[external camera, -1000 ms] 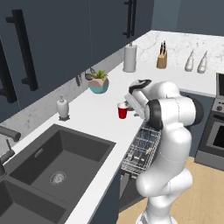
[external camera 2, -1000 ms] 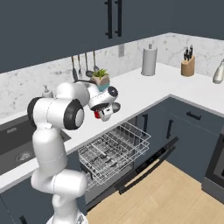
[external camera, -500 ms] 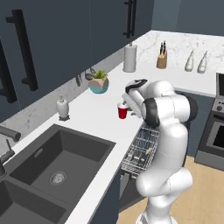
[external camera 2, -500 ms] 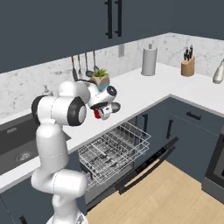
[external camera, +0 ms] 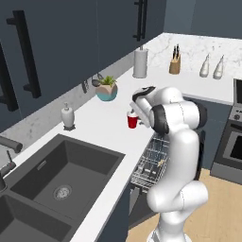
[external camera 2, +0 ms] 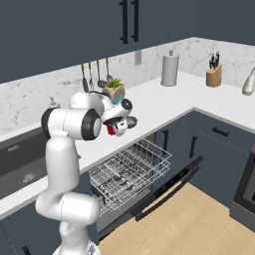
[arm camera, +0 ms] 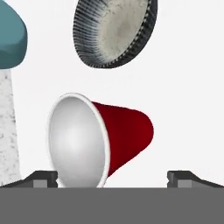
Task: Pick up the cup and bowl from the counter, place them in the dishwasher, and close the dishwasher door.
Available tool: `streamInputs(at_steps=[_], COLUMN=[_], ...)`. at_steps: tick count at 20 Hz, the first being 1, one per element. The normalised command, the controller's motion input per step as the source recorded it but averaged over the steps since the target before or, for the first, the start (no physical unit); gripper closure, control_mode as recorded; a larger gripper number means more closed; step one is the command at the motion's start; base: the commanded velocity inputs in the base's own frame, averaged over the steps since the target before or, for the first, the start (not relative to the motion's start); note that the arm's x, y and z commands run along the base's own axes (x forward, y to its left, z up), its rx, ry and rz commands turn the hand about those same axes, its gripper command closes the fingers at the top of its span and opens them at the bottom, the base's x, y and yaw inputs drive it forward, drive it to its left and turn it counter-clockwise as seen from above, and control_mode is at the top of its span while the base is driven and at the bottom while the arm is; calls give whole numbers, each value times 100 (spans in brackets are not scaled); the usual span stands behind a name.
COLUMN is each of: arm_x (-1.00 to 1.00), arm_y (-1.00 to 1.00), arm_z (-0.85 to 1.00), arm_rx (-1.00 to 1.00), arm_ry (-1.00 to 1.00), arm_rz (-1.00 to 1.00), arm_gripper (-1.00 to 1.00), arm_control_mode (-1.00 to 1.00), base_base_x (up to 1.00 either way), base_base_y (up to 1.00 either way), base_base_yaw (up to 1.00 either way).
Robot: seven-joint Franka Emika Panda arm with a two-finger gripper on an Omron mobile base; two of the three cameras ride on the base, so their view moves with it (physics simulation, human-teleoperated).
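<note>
The red cup (arm camera: 124, 131) stands upright on the white counter (external camera: 94, 124), with its pale inside facing the hand camera. My gripper (arm camera: 111, 179) hangs open just above it, one fingertip (arm camera: 41, 177) on each side of the cup, apart from it. The dark grey bowl (arm camera: 116, 30) rests on the counter just beyond the cup. From the sides, the cup (external camera: 133, 121) (external camera 2: 110, 129) peeks out under my gripper (external camera 2: 118, 127), and the bowl (external camera 2: 131, 122) lies beside it. The dishwasher door (external camera 2: 169, 187) is folded down, with the wire rack (external camera 2: 129, 172) (external camera: 151, 160) pulled out.
A teal planter (external camera: 107, 90) (arm camera: 8, 39) stands close behind the cup. A white soap dispenser (external camera: 67, 116) and a dark sink (external camera: 56, 184) lie to the left. A paper towel roll (external camera 2: 170, 69) and knife block (external camera 2: 214, 74) sit farther along. An oven (external camera: 234, 142) is at the right.
The hand has shifted only slightly over the cup. Its jaws stay open, and the cup and bowl have not moved.
</note>
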Motion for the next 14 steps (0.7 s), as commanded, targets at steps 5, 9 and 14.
streamInputs(at_steps=[5, 9, 14], arm_x=[32, 12, 0], arm_y=[0, 0, 0], arm_z=[-18, -11, -5], arm_rx=[0, 0, 0], arm_ry=[-1, -5, -7], arm_rz=[-4, 0, 0], arm_gripper=[-100, 100, 100], arm_control_mode=[-100, -100, -100], base_base_x=[0, 0, 0], base_base_y=[0, 0, 0], base_base_yaw=[0, 0, 0])
